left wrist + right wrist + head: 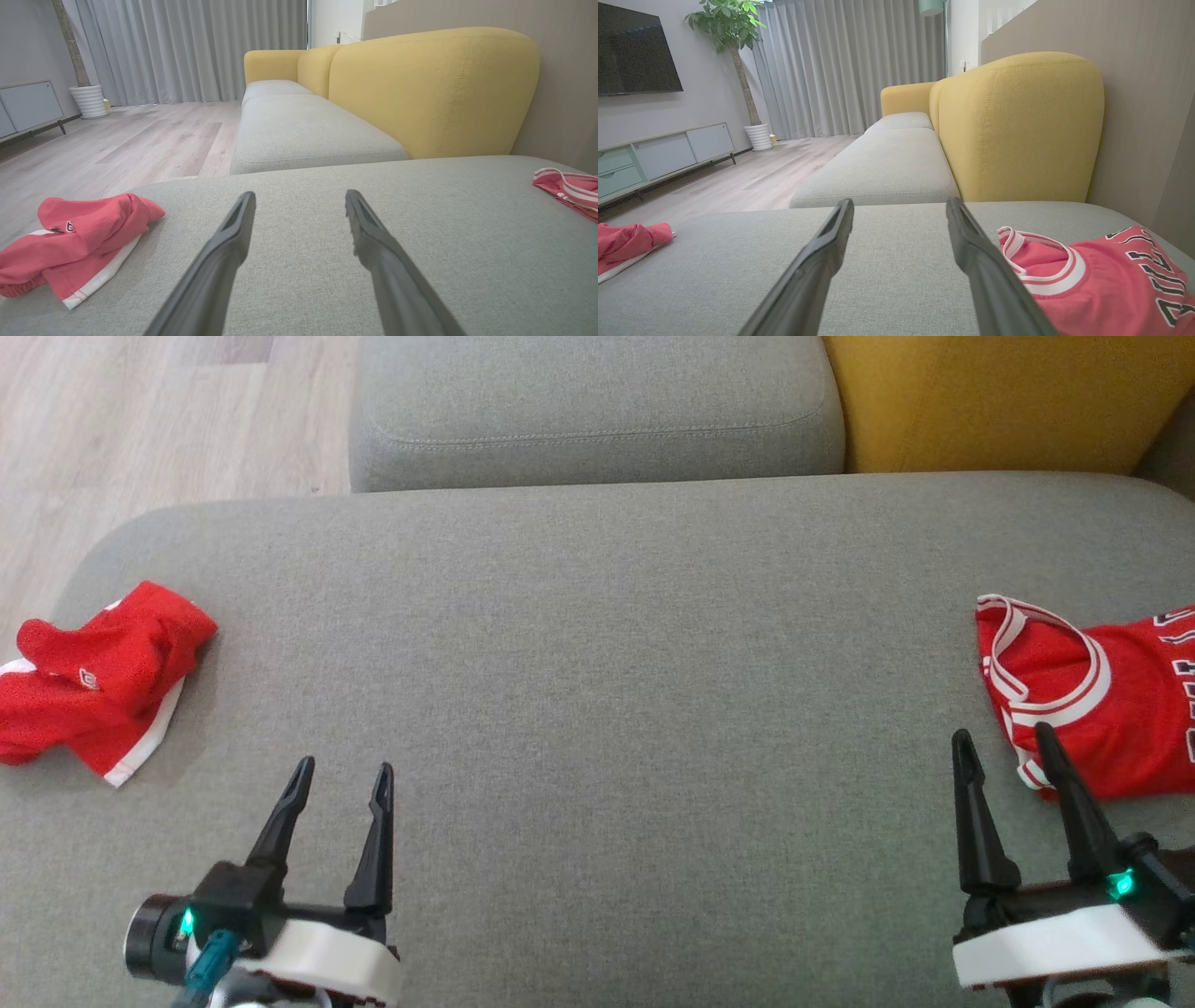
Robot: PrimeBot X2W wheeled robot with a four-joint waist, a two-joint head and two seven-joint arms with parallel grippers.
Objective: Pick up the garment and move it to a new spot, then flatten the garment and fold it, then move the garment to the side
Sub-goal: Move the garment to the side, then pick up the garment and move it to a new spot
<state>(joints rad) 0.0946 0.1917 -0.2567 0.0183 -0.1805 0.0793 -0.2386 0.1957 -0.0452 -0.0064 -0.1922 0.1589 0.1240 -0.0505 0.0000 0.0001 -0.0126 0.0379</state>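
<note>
A crumpled red garment with white trim (93, 686) lies at the left edge of the grey sofa seat (597, 644); it also lies low left in the left wrist view (79, 238). A red jersey with white-striped collar and dark lettering (1102, 695) rests at the right edge, close under the right wrist camera (1101, 275). My left gripper (342, 778) hovers open over bare cushion, right of the crumpled garment. My right gripper (1005, 739) is open too, its right finger overlapping the jersey's near corner. Both hold nothing.
A second grey seat cushion (597, 411) and a yellow backrest (999, 401) lie beyond. Wood floor (140, 420) borders the left side. Across the room stand a TV cabinet (658, 158), a potted plant (738, 70) and curtains (850, 65).
</note>
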